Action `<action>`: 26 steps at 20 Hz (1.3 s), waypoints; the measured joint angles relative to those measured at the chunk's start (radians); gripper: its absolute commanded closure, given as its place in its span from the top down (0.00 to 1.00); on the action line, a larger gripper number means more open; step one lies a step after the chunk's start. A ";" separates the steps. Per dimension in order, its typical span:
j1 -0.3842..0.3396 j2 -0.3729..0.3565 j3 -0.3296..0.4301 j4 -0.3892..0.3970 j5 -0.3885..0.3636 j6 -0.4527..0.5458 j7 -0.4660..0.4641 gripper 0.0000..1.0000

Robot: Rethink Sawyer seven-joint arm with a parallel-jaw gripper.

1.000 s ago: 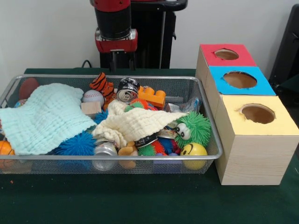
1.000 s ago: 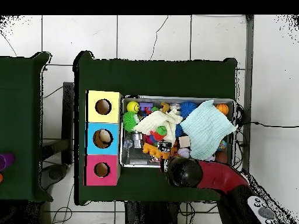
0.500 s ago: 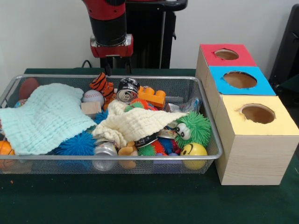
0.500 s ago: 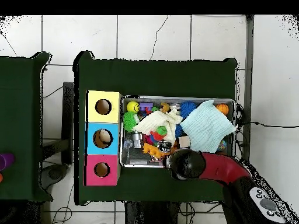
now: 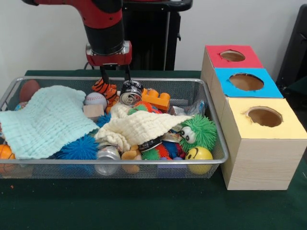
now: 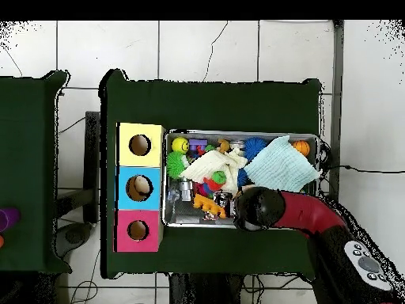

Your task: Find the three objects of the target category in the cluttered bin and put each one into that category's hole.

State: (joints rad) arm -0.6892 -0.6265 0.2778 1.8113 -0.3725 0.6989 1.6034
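You see the gripper (image 5: 115, 79) has dropped and shifted since a second ago, its fingers now spread apart over the striped tiger toy (image 5: 105, 89) at the far wall of the wire bin (image 5: 115, 163), beside the can (image 5: 131, 92). No writing is readable anywhere.

Arm (image 5: 103, 24): top is cut off by the edge.
Toys under the cloths (image 5: 45, 120): hidden.
Gripper in overhead view: hidden by the arm.
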 measured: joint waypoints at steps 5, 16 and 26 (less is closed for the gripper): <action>-0.027 0.000 0.025 -0.041 0.000 0.038 0.000 1.00; -0.059 -0.005 0.064 -0.100 -0.030 0.101 0.000 1.00; -0.055 0.015 0.072 -0.100 -0.087 0.101 0.000 1.00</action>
State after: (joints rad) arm -0.7444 -0.6118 0.3499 1.7116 -0.4592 0.7997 1.6034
